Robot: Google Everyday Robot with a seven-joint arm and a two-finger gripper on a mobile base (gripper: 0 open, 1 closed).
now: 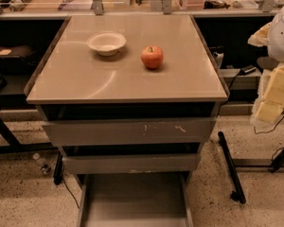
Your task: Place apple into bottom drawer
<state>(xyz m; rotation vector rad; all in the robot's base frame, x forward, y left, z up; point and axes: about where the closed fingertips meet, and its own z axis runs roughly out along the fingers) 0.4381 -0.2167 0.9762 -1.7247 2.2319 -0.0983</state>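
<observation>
The apple (152, 56), red with yellowish patches and a short dark stem, sits upright on the beige cabinet top (123, 82), right of centre. The bottom drawer (135, 197) is pulled out towards me at floor level; its flat grey floor is bare. My gripper (274, 96) shows as pale yellowish parts under the white arm (283, 27) at the far right edge. It is off to the side of the cabinet, higher than the top surface and well apart from the apple. It holds nothing that I can see.
A white bowl (106, 43) stands on the top, left of the apple. The scratched upper drawer front (128, 131) and plain middle front (130, 163) are slightly out. A black stand leg (232, 167) lies on the floor to the right, and a cable (68, 190) to the left.
</observation>
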